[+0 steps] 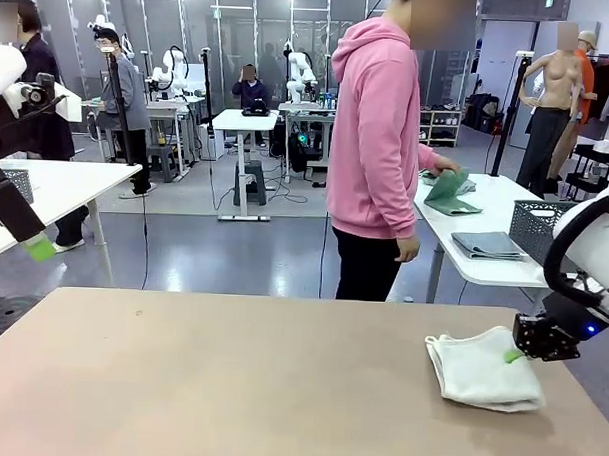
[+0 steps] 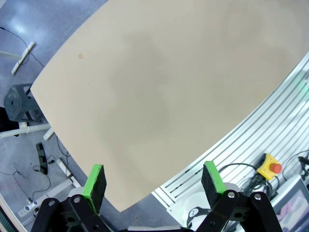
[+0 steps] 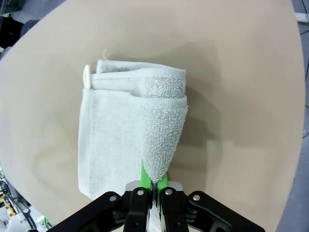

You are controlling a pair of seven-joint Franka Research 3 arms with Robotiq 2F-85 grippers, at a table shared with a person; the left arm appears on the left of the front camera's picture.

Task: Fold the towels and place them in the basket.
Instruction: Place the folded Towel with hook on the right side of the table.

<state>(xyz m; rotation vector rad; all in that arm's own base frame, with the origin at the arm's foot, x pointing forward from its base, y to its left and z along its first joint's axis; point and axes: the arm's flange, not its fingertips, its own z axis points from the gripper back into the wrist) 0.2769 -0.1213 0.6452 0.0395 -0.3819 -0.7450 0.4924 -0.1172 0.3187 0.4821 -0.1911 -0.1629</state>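
A folded off-white towel (image 1: 485, 369) lies on the tan table (image 1: 229, 385) near its right edge. My right gripper (image 1: 520, 354) is shut on the towel's far right part; in the right wrist view the green pads (image 3: 145, 176) pinch a lifted flap of the towel (image 3: 135, 130). My left gripper (image 2: 153, 183) stands open, high over the table's left side, with nothing between its fingers; its green pad (image 1: 40, 247) shows at the left of the front view. On a white side table behind, a person's hand holds a green towel (image 1: 448, 191), a grey towel (image 1: 489, 244) lies folded, and the basket (image 1: 541, 228) stands at its right.
A person in a pink hoodie (image 1: 378, 141) stands at the far side, turned toward the white side table (image 1: 483, 269). The table's metal edge rail and a yellow box with a red button (image 2: 269, 166) show in the left wrist view.
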